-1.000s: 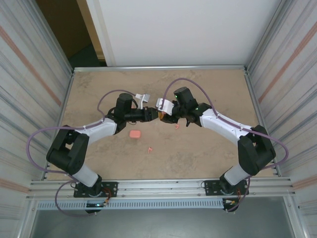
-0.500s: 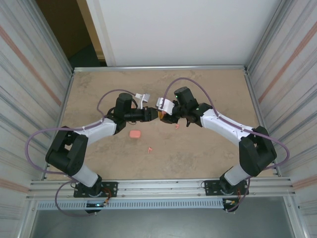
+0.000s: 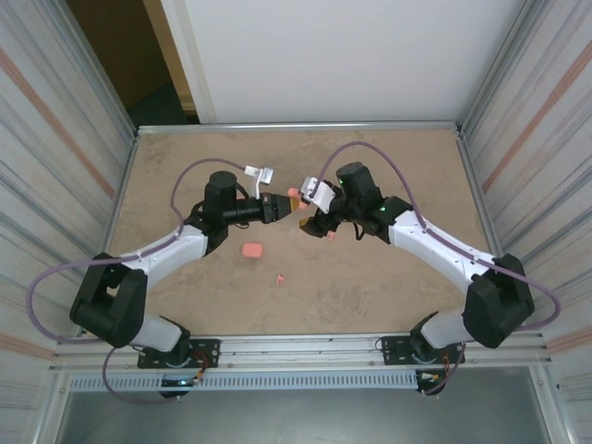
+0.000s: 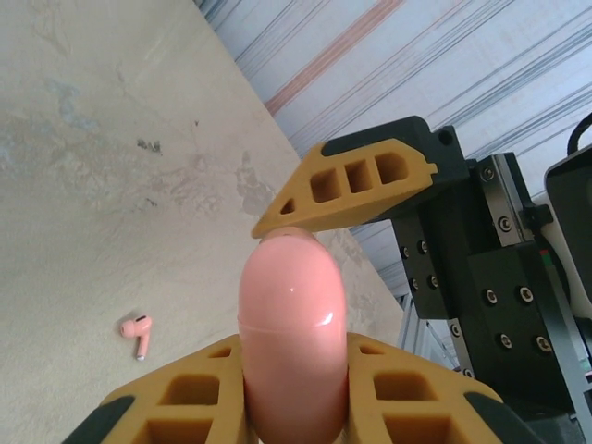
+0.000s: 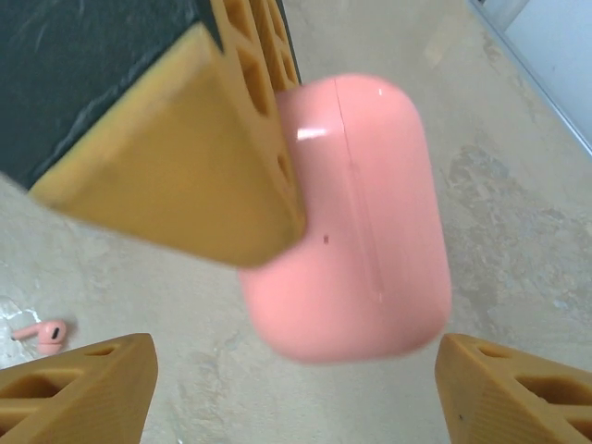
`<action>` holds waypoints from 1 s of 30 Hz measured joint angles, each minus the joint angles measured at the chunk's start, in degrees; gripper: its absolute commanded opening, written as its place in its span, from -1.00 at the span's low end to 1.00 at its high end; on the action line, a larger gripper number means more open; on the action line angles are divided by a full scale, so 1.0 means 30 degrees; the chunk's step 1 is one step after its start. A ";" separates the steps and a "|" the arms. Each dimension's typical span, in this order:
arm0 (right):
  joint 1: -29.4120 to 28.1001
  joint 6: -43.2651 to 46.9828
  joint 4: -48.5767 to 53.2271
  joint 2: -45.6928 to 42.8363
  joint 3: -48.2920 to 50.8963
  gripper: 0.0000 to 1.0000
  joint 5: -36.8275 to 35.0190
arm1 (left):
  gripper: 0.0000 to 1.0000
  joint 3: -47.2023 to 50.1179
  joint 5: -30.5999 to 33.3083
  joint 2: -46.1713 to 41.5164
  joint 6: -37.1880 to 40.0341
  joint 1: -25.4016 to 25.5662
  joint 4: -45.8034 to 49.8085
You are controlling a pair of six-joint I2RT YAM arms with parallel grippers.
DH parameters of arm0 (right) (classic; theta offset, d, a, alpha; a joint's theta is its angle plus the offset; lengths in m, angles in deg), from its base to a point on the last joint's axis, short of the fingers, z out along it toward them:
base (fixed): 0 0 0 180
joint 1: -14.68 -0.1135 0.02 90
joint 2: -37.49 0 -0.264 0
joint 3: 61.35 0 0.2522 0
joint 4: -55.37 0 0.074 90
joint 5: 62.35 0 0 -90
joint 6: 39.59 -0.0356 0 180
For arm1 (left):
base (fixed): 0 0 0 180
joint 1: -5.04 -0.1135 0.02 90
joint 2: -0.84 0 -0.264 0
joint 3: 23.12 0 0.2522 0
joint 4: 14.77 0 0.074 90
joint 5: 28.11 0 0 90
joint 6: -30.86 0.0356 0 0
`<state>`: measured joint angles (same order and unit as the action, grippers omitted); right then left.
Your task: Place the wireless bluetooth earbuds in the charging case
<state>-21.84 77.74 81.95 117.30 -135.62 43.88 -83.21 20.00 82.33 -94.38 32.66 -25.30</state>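
While the left pincer (image 4: 292, 375) clenches the shut case (image 4: 291, 305) aloft, the right pincer (image 5: 296, 388) gapes; prying its lid seems next.

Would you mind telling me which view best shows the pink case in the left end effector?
The right wrist view: the pink case is large, broad face and lid seam visible, partly behind a finger. The left wrist view shows it end-on, clamped in the left end effector. The top external view gives a pink speck.

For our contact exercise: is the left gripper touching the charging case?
Touching. Left wrist view shows the left gripper shut on the charging case, fingers against both sides.
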 measured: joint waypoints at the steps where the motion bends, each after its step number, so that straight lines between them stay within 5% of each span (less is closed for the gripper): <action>1: 0.0000 -0.0175 -0.0146 -0.0211 0.0182 0.60 0.0022 | -1.00 0.0080 0.0036 -0.0189 0.0117 -0.0080 -0.0007; 15: 0.0080 -0.3781 -0.2149 -0.2470 0.2237 0.86 -0.0036 | -1.00 0.1865 0.1311 -0.3249 0.1625 -0.0474 -0.1545; 30: 0.1581 -1.1023 -0.8196 -0.4371 0.5792 0.88 0.1581 | -1.00 0.4517 0.2229 -0.6193 0.3526 -0.0590 -0.5158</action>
<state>-17.09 44.67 57.36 104.19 -118.24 48.62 -69.65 26.69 63.75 -83.80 30.89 -40.77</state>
